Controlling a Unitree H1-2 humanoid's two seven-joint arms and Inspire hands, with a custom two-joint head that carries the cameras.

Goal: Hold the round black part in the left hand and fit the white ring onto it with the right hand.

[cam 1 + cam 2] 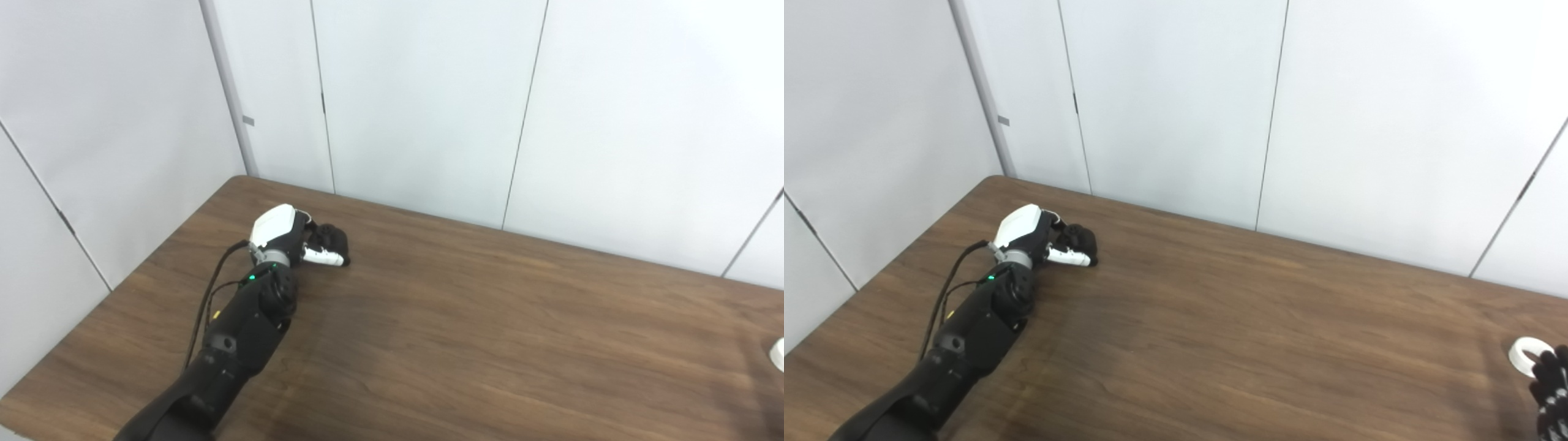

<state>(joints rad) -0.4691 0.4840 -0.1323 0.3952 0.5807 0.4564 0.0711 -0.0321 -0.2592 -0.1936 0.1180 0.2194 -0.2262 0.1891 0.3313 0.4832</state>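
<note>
The left hand (pixel 1038 237) lies far out on the brown bench (pixel 1249 343), near its back left corner, with its fingers (pixel 1067 256) curled over a dark rounded lump that is most likely the round black part (pixel 1082 242). Whether the hand has the part firmly gripped or is only closing round it cannot be told, since black fingers and black part merge and the part seems to rest on the bench top. The wrist is bent so the white back of the hand faces up, which suits a grasp from above on something lying flat. The arm runs in from the lower left, long and nearly straight, which suggests the part lies at the edge of comfortable reach. Well apart from it, at the far right edge of the bench, lies the white ring (pixel 1528 355), flat with its hole upward. Just beside it in the right eye view, the dark fingertips of the right hand (pixel 1552 392) enter at the corner; they are near or touching the ring's rim but not wrapped round it, and so little of the hand shows that how far it is spread cannot be judged. The two pieces sit one to each side, so each hand takes its own.
</note>
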